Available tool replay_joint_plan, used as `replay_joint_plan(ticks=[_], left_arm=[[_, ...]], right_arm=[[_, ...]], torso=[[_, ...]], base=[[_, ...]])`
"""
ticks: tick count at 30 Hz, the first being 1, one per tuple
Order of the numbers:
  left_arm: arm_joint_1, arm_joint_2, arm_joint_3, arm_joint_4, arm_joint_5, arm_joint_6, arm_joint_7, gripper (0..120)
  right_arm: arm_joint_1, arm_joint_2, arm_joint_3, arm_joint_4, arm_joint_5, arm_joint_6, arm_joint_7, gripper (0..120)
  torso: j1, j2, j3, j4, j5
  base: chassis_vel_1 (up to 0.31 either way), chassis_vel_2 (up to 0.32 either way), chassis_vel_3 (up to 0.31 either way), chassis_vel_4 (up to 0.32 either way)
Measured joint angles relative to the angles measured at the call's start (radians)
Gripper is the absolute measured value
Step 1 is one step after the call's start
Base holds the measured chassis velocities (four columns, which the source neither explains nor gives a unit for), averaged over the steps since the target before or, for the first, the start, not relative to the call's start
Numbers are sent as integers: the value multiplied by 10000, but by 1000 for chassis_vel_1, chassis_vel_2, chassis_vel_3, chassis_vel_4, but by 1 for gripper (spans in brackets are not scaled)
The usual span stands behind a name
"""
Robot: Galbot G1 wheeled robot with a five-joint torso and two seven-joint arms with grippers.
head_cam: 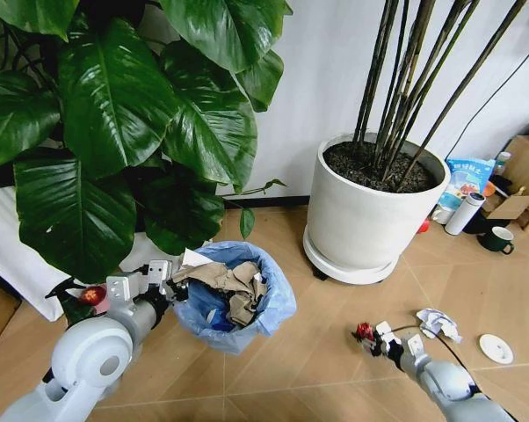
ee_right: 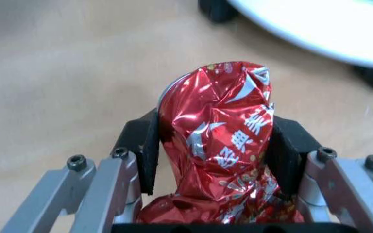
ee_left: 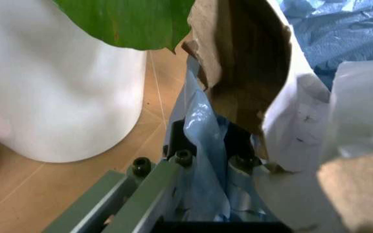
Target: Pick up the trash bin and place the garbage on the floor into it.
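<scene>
Red, white-lettered crumpled foil wrapper, light-blue-lined trash bin [head_cam: 273, 303], brown crumpled paper [head_cam: 234, 286], white plant pot [head_cam: 361, 224].

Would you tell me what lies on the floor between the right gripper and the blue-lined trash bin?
Bare wooden floor, in the head view, separates the right gripper from the trash bin.

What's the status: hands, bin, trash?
Left hand shut on rim of round bin lined with blue plastic bag, brown paper inside. Right hand shut on crumpled red foil wrapper. White crumpled wrapper on floor.
</scene>
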Motion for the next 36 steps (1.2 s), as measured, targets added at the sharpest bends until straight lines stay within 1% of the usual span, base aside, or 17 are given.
replay_joint_plan(ticks=[1,2,5,6,9,11,12,15,16,17,18,20,21,24,30,32,36], left_arm=[[1,-2,0,1,11,0,0,0],[47,2,6,11,59,1,1,0],[58,6,63,61,161,1,40,0],[58,6,63,61,161,1,40,0],[-16,7,136,166,240,2,79,0],[-34,11,152,189,257,6,90,0],[-66,22,186,224,277,27,128,0],[-181,38,294,324,281,122,187,0],[-181,38,294,324,281,122,187,0],[-240,37,333,383,274,169,200,0],[-308,42,389,464,269,202,202,0],[-447,134,559,625,235,265,225,0],[-447,134,559,625,235,265,225,0],[-750,300,855,866,93,300,372,0],[-1026,314,1030,985,-71,304,410,0],[-1248,326,1174,1009,-254,306,318,0],[-1333,341,1172,1000,-367,306,232,0]], right_arm=[[-10,-28,2,189,58,0,67,47],[-16,-150,22,1046,417,-89,317,47],[75,-357,-21,2465,1274,-482,690,47],[75,-357,-21,2465,1274,-482,690,47],[344,-618,-123,4189,2159,-1021,1019,47],[424,-673,-151,4510,2329,-1155,1069,47],[641,-794,-232,5172,2708,-1456,1202,47],[1282,-1071,-723,6462,3916,-2098,1692,47],[1282,-1071,-723,6462,3916,-2098,1692,47],[1514,-1133,-943,6795,4327,-2245,1848,47],[1741,-1192,-1214,7055,4740,-2367,1976,47],[2190,-1275,-1878,7439,5474,-2564,2129,47],[2190,-1275,-1878,7439,5474,-2564,2129,47],[2798,-1279,-2897,7533,5890,-2637,2149,47],[3295,-1144,-3723,7252,5906,-2635,2142,47],[3770,-928,-4466,6802,5809,-2595,2127,47],[4119,-737,-4926,6483,5668,-2527,2122,47]], torso=[[0,0,0,0,1],[0,0,0,-1,-3],[0,0,0,0,-4],[0,0,0,0,-4],[0,0,-1,1,-6],[0,0,-1,0,-5],[0,0,-1,1,-7],[1,0,0,0,-1],[1,0,0,0,-1],[0,0,-2,1,-3],[0,0,-2,-1,-9],[0,0,-1,1,-3],[0,0,-1,1,-3],[0,-1,0,0,-3],[1,0,0,-1,-1],[1,-1,0,-1,-2],[0,0,0,0,-3]], base=[[0,0,0,0],[0,0,0,0],[0,0,0,0],[0,0,0,0],[0,0,0,0],[0,0,0,0],[0,0,0,0],[0,0,0,0],[0,0,0,0],[0,0,0,0],[0,0,0,0],[0,0,0,0],[0,0,0,0],[0,0,0,0],[0,0,0,0],[0,0,0,0],[0,0,0,0]])
